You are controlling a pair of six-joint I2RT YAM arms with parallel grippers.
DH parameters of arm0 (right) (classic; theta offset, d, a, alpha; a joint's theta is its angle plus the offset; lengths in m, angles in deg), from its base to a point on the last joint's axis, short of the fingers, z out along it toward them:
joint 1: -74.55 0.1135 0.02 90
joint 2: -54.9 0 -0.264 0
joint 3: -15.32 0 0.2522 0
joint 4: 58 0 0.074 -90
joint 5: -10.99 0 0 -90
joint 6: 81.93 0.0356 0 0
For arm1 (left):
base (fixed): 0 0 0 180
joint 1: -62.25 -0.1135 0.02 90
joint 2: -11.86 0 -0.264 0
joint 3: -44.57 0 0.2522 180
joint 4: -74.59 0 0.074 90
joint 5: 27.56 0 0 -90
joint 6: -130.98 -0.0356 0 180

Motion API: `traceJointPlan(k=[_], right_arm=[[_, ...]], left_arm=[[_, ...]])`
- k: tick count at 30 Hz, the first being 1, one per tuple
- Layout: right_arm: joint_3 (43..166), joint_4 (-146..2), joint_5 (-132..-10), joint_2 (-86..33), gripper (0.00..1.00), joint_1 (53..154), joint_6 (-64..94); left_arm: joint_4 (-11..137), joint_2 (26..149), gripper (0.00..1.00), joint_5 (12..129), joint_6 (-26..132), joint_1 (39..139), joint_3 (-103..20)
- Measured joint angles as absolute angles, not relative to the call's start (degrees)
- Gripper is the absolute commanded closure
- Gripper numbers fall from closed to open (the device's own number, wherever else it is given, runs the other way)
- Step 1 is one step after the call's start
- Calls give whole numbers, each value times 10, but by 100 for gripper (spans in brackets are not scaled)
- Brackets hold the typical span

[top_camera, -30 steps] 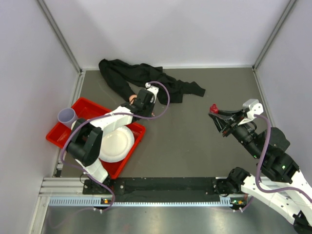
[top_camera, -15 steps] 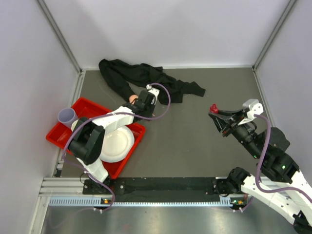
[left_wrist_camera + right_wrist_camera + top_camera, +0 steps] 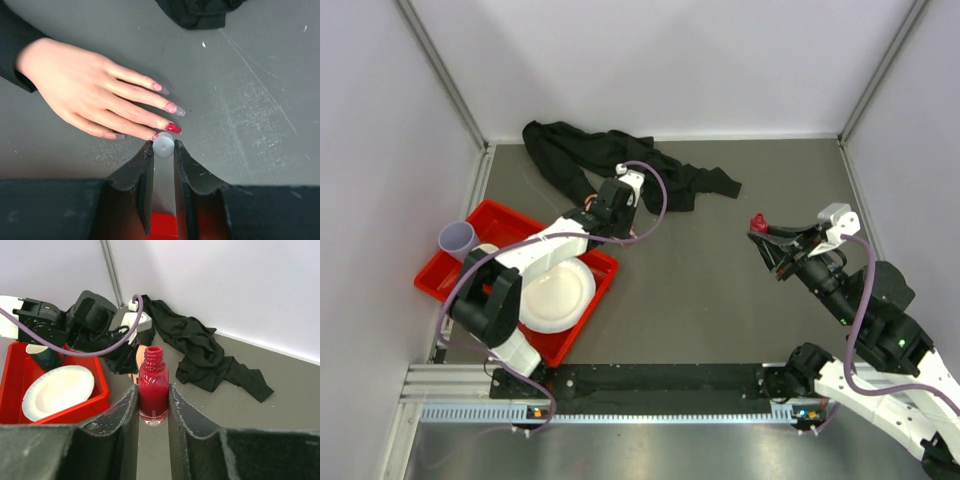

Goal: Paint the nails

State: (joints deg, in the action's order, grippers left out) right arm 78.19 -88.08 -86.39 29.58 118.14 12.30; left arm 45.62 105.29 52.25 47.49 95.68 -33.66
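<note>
Raised the left gripper (image 3: 163,146) slightly at the mannequin hand (image 3: 85,95) over the last second, clenched on the brush cap (image 3: 163,143): probably stroking polish on. Lies flat, long axis left-to-right in the wrist view, nails (image 3: 173,128) at the hand's right end, pointing right; one red. Well right of the hand, right gripper (image 3: 153,390) clamped on the open polish bottle (image 3: 153,375).
</note>
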Motion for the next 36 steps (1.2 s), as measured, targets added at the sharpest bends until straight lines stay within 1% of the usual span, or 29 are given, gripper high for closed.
traceJointPlan(k=[36], right_arm=[[782, -881, -862, 296, 100, 1181, 123]], left_arm=[[454, 1090, 100, 489, 470, 957, -341]])
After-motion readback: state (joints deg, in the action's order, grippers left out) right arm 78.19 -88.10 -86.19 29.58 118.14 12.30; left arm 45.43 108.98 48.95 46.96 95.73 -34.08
